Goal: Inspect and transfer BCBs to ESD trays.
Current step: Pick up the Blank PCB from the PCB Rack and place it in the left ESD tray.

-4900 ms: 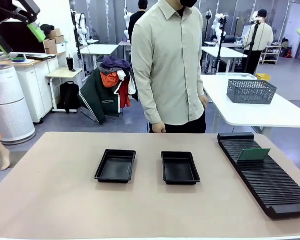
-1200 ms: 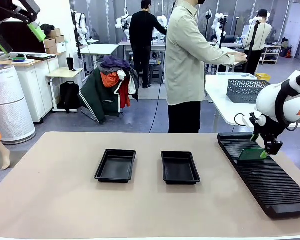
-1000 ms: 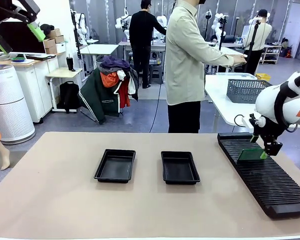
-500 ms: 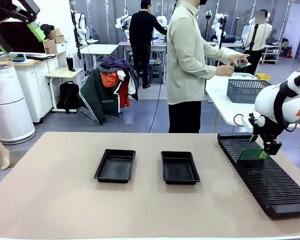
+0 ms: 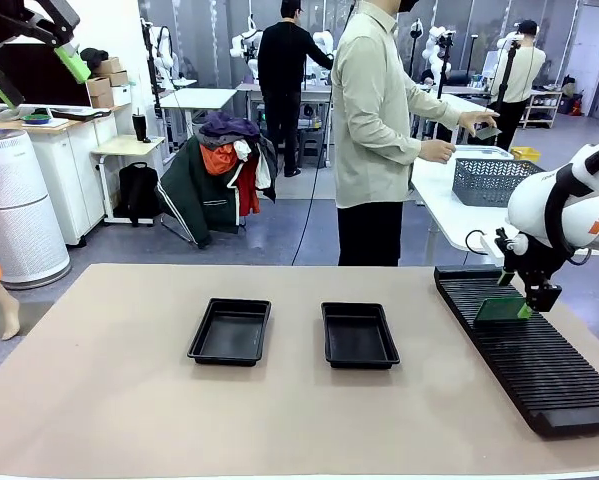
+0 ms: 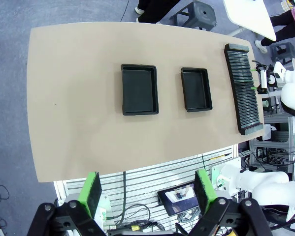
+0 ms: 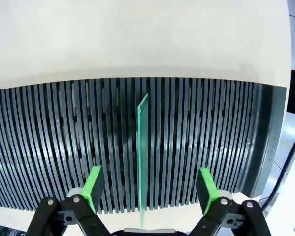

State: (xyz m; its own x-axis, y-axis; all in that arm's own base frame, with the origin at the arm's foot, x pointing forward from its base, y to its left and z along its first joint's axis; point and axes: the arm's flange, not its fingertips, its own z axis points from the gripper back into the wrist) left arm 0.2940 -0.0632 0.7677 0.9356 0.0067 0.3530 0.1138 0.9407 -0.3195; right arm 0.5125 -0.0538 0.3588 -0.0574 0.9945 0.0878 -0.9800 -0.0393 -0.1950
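Over the slotted rack (image 5: 539, 370) at the table's right edge, the right gripper (image 7: 149, 184) straddles a board (image 7: 143, 142).
Its jaws stand wide, one finger on each side, clear of the board, which stands on edge in a slot where its faces can be pinched. The two trays (image 5: 231, 332) lie empty mid-table, ready to receive it. The left gripper (image 6: 148, 189) hangs high above, jaws wide, likely parked clear.

tan table (image 5: 99, 400) with left esd tray (image 5: 230, 331), right esd tray (image 5: 359, 336), and long black slotted rack (image 5: 544, 372)
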